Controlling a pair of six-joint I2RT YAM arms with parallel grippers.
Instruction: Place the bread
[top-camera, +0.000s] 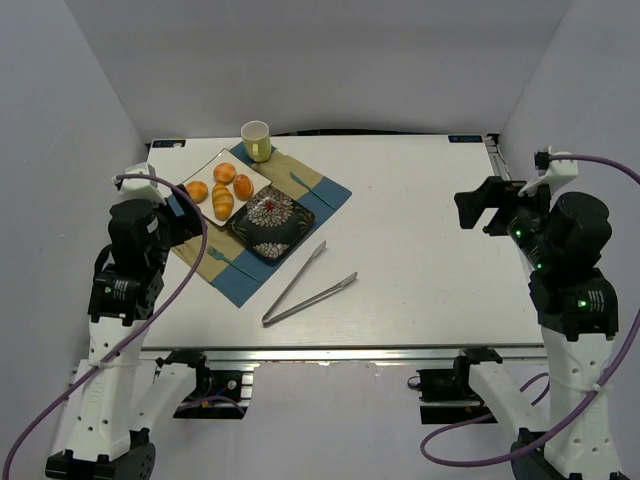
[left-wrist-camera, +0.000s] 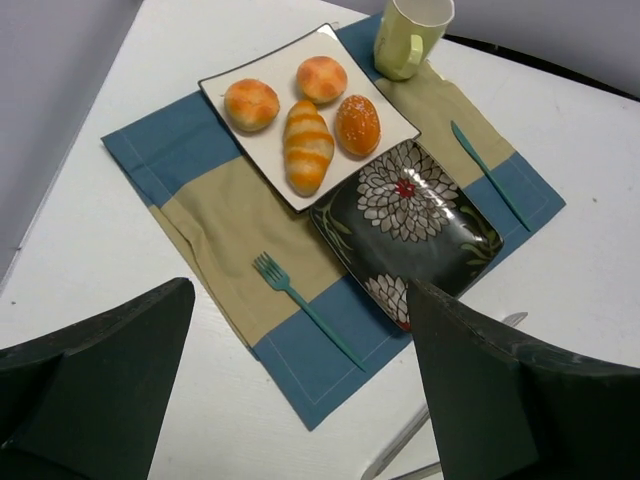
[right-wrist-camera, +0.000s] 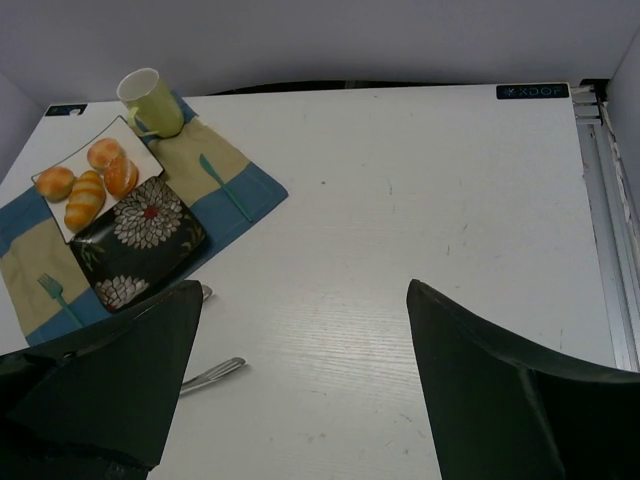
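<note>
Nothing has started yet. All four pieces of bread (left-wrist-camera: 307, 146) sit on the white plate (left-wrist-camera: 270, 62) at the far left of the table (top-camera: 430, 260), and the dark flowered plate (left-wrist-camera: 410, 215) touching its near corner is bare. That dark plate looks like the destination, though the task does not say so. The whole job is left to do: pick up, carry, set down.

The left gripper (left-wrist-camera: 300, 290) hangs above the near edge of the placemat (left-wrist-camera: 220, 215), fingers spread wide and holding nothing. The right gripper (right-wrist-camera: 305, 290) is just as wide and just as empty, well apart from the food, out over bare table on the far side.

The bread is three round buns and one longer striped loaf, golden and glossy, packed close together, and probably soft enough to dent. Both plates are square and glazed. The white one is plain, while the dark one is shiny with pale flowers. The placemat is cloth in blue and tan, lying flat. Metal tongs (top-camera: 300, 285) lie untouched just off its corner — likely the tool for the job. A thin teal fork (left-wrist-camera: 305, 305) and knife (left-wrist-camera: 490, 175) lie on the cloth, and a pale green cup (left-wrist-camera: 410, 35) stands at its far end.
</note>
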